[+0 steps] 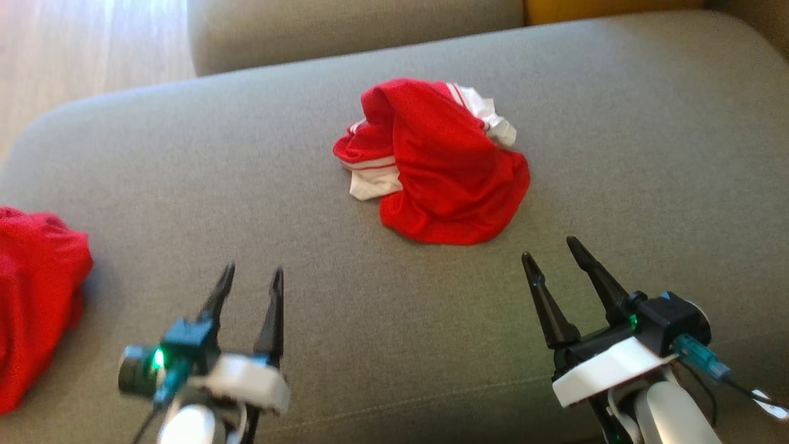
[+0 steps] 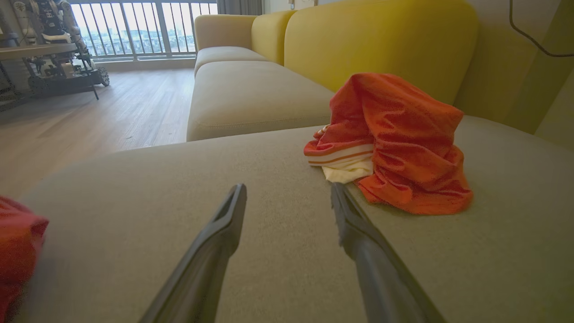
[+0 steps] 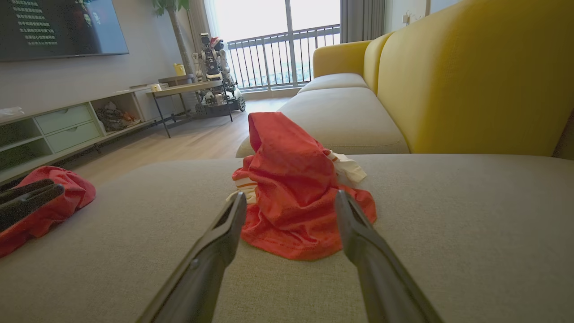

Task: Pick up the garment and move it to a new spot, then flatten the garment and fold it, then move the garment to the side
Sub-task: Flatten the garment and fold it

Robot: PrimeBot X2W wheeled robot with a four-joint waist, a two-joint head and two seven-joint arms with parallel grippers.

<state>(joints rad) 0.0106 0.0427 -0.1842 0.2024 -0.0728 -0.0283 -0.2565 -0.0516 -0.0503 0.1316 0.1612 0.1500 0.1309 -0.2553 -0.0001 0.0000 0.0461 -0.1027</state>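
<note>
A crumpled red garment (image 1: 434,163) with white striped trim lies in a heap on the grey sofa seat (image 1: 259,154), a little past the middle. The left wrist view has the garment (image 2: 399,143) ahead and to the right; the right wrist view has the garment (image 3: 291,188) straight ahead. My left gripper (image 1: 253,279) hovers open over bare cushion, near and left of the heap. My right gripper (image 1: 551,250) is open too, just short of the heap's near right edge. Nothing is between either pair of fingers.
Another red cloth (image 1: 34,296) lies at the seat's left edge, seen also as the red cloth (image 3: 42,206) in the right wrist view. Yellow backrests (image 3: 471,76) rise behind the seat. A wooden floor (image 2: 89,116), a low table (image 3: 188,87) and a TV cabinet (image 3: 67,128) stand beyond.
</note>
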